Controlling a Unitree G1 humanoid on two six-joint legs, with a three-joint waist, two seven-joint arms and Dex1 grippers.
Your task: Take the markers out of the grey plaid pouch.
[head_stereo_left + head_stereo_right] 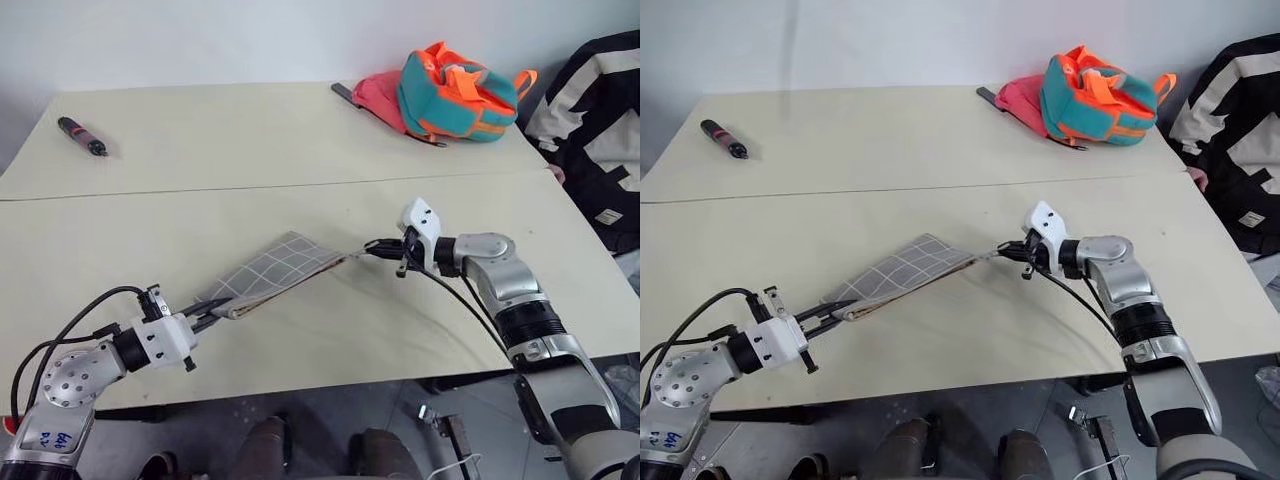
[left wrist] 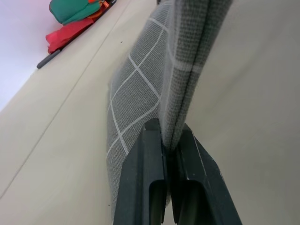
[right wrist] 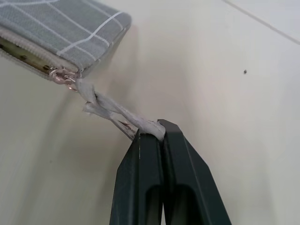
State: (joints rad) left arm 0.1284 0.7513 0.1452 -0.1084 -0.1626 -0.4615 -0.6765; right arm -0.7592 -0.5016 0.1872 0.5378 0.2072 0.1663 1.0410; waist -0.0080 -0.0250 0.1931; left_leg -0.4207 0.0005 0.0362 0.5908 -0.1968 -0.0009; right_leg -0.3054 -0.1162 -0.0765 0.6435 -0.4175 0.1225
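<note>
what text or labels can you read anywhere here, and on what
None can be read for sure.
Left arm: blue handwritten marks on a white panel, too small to read.
Black-and-white bag: small white tag, print too small to read.
Pouch, backpack, pen: no text seen.

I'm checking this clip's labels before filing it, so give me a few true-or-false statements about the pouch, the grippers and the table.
1. The left gripper is shut on one end of the pouch. True.
2. The right gripper is open above the pouch. False: it is shut on the pouch's pull cord.
3. The backpack lies at the far side of the table. True.
4. The thick black-and-red pen lies inside the pouch. False: it lies apart, near the table's far left corner.
</note>
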